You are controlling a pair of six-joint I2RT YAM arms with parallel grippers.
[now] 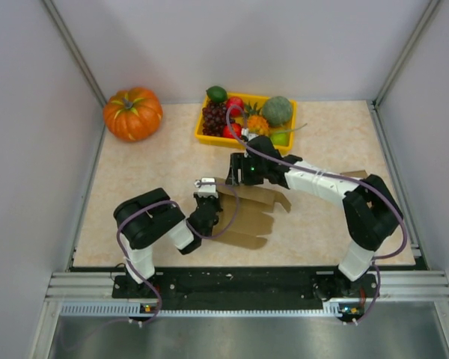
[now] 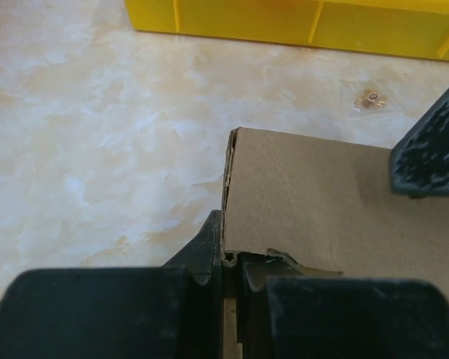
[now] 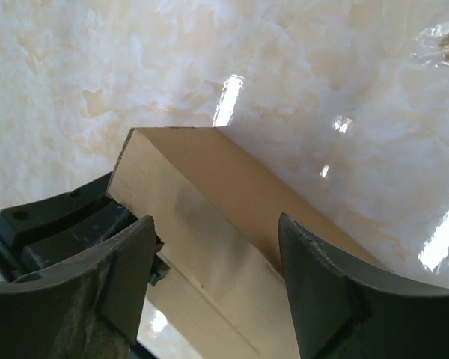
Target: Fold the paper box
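The brown paper box [image 1: 248, 218] lies partly folded at the table's middle, one wall raised. My left gripper [image 1: 206, 196] is at the box's left end, and in the left wrist view it [image 2: 230, 262] is shut on the corner edge of the upright cardboard wall [image 2: 314, 202]. My right gripper [image 1: 236, 176] hangs over the box's far left corner. Seen from the right wrist, it [image 3: 215, 250] is open, with its fingers [image 3: 322, 277] standing on either side of a cardboard panel [image 3: 209, 224].
A yellow tray [image 1: 200, 134] of toy fruit stands at the back centre, with an orange pumpkin [image 1: 132, 113] at the back left. A small plastic-wrapped piece [image 2: 370, 98] lies on the table between tray and box. White walls close in both sides.
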